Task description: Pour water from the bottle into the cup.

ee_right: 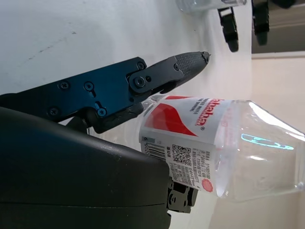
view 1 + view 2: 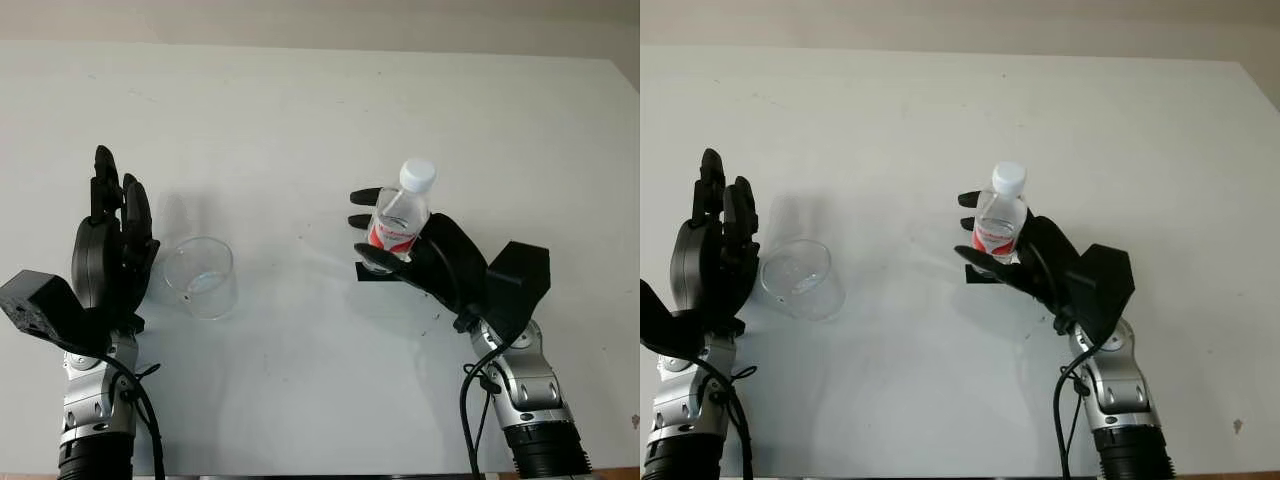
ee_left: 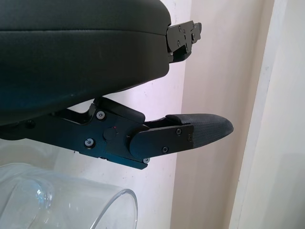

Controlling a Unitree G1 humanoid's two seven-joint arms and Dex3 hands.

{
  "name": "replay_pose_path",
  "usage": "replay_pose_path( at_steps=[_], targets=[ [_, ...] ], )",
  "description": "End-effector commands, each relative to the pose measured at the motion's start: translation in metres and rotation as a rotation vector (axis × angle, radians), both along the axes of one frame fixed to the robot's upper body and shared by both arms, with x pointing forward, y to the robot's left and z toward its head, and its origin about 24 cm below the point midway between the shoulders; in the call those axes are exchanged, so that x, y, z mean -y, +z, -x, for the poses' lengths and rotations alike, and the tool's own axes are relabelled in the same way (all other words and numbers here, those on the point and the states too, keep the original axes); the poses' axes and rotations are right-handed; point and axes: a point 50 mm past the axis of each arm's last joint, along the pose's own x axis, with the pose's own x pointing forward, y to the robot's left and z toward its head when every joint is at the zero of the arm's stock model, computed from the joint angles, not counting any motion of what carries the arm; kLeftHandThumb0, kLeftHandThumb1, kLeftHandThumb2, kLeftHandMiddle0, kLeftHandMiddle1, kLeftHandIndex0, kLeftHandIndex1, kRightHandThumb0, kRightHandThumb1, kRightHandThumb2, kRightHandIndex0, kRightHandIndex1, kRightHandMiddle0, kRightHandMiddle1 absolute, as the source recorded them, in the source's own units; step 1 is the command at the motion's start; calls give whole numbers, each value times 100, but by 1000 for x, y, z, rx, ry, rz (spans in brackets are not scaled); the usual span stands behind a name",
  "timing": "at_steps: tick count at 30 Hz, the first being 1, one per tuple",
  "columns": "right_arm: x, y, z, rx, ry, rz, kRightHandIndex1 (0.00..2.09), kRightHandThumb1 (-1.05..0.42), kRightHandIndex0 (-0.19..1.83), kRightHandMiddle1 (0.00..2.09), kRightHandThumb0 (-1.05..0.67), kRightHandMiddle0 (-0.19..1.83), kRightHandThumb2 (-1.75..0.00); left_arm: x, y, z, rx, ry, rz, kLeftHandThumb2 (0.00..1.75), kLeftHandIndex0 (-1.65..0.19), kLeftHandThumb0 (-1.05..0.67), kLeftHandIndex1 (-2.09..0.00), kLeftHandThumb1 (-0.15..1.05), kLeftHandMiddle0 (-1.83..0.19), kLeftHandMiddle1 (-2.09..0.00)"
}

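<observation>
1. Right hand (image 2: 400, 245), fingers wrapped around the bottle (image 2: 402, 215) at its red label; the bottle is upright, white cap on, right of centre on the white worktop (image 2: 320, 100).
2. Cup (image 2: 199, 276), clear, on the worktop, left of the bottle and well apart.
3. Left hand (image 2: 112, 245), open, just beside the cup's left.

A white table (image 2: 300, 120) is spreading across the scene, its matte top carrying a few faint scuffs and small dark specks. A beige wall (image 2: 320, 20) is running along its far edge.
</observation>
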Motion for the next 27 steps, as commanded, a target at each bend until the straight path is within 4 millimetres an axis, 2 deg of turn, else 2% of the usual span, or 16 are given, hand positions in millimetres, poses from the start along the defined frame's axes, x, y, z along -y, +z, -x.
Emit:
replay_pose_path(
  at_steps=[1, 2, 3, 6, 10, 17, 27],
  targets=[
    [5, -5, 4, -1, 2, 26, 53, -94, -5, 80, -74, -12, -5, -2, 2, 2, 8, -3, -10, 52, 19, -73, 0, 105, 19, -2],
    [6, -5, 5, 24, 19, 47, 40, -94, -2, 71, -75, -10, -5, -2, 2, 2, 7, -1, -11, 52, 19, -73, -1, 105, 19, -2],
    [7, -4, 5, 42, 32, 62, 19, -94, -12, 40, -78, -15, -5, -2, 2, 2, 7, 0, -11, 52, 19, -73, -1, 105, 19, -2],
    [12, -5, 7, 102, 59, 109, 2, -94, -18, 6, -86, -19, -5, -1, 1, 2, 8, -2, -6, 51, 19, -72, -1, 105, 19, -2],
    [17, -10, 7, 118, 21, 82, 0, -95, -19, 0, -94, -19, -6, -1, 1, 1, 7, -1, -9, 51, 19, -72, -1, 105, 19, -3],
    [25, -24, -3, 110, -200, -81, 0, -97, -19, 0, -89, -19, -6, 0, 0, 0, 7, -5, 4, 50, 19, -73, -1, 105, 19, -4],
    [23, -32, -7, 63, -219, -150, 0, -98, -19, 0, -93, -19, -6, -2, 0, 6, 8, -2, -4, 51, 19, -72, -2, 105, 19, -5]
  ],
)
